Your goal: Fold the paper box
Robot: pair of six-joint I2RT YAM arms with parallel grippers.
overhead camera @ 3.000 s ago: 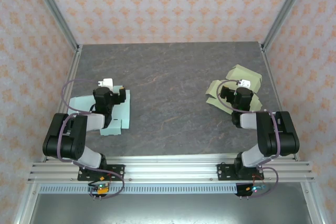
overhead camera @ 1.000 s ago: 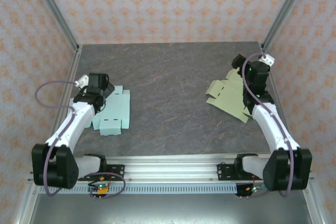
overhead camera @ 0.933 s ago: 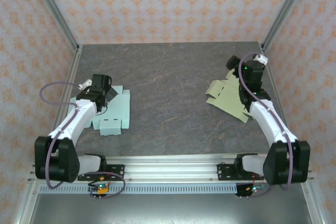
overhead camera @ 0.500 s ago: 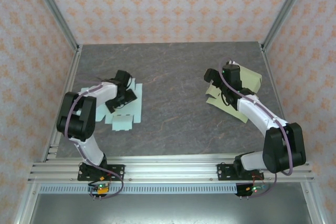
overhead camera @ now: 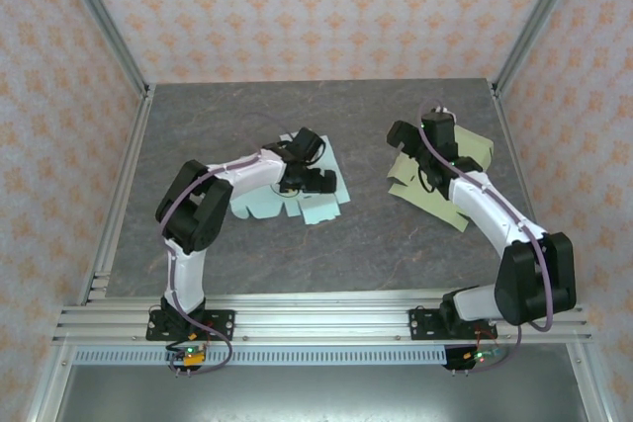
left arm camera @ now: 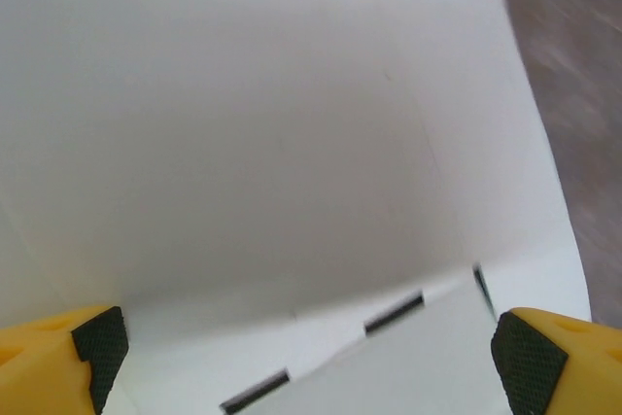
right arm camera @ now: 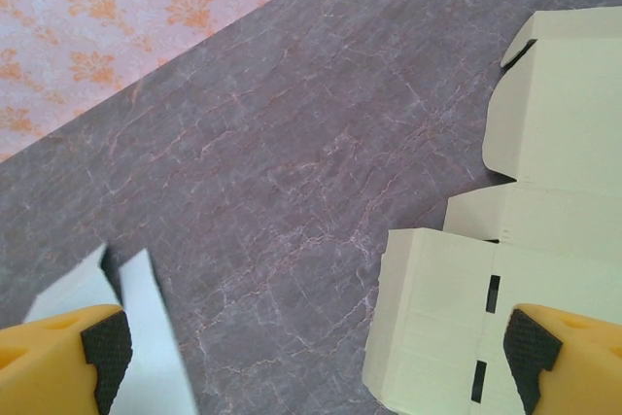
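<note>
A pale blue flat paper box lies unfolded left of the table's centre. My left gripper hovers over its right end, open. In the left wrist view the blue sheet spreads under the gripper, and nothing sits between the fingertips. A second, yellow-green flat paper box lies at the right. My right gripper is open above its left edge. The right wrist view has this cream sheet at the right, a corner of the blue one at lower left, and bare table under the gripper.
The dark marbled table is fenced by aluminium posts and patterned walls on three sides. An aluminium rail with both arm bases runs along the near edge.
Both arms have swung inward from the table's sides. The blue paper box has slid right, toward the centre, under the left gripper. The yellow-green sheet has stayed put.
</note>
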